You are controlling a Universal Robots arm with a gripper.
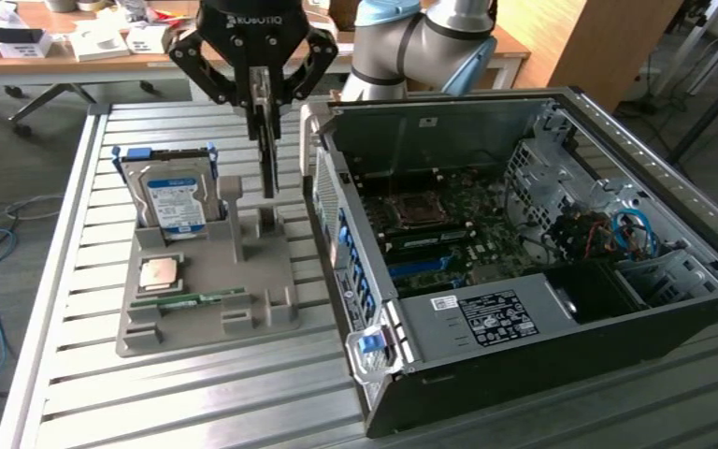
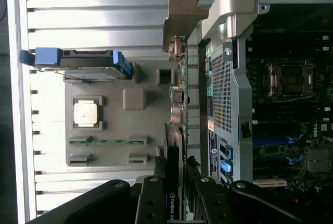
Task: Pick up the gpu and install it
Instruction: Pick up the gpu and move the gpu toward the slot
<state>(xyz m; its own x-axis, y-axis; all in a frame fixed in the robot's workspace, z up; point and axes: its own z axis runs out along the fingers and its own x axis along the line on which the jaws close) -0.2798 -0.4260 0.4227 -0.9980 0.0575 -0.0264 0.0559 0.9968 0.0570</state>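
Right now the claw [image 1: 261, 95] [image 2: 176, 199] is gripping the gpu [image 1: 266, 150] [image 2: 174, 156], its two black fingers [image 1: 216, 79] pinching the thin card from both faces near its upper edge. The gpu is hanging upright and edge-on below the claw, over the grey holder [image 1: 209, 281] [image 2: 134, 99] and just beside the open computer case [image 1: 522, 281]. Its lower end is sitting close above one of the holder's upright posts; whether the two are touching cannot be told. In the wrist view the card's silver end bracket [image 2: 182, 15] is showing at the end farthest from the fingers, next to the case's rear corner.

Going outward, the holder is lying flat on the slatted metal tabletop [image 1: 72, 393] [image 2: 93, 15]. A silver hard drive [image 1: 175, 198] [image 2: 78, 60] with a blue label and blue side rails is standing on edge in the holder's slot on the exterior view's left. Nearer the camera, a square processor chip [image 1: 160, 271] [image 2: 85, 113] is lying in its recess, and a narrow green memory stick [image 1: 191, 300] [image 2: 106, 141] is lying just in front of it.

On the exterior view's right, the case is lying on its side with the panel off, exposing the motherboard [image 1: 452, 220] [image 2: 289, 94]. The arm [image 1: 422, 42] is rising behind the case.
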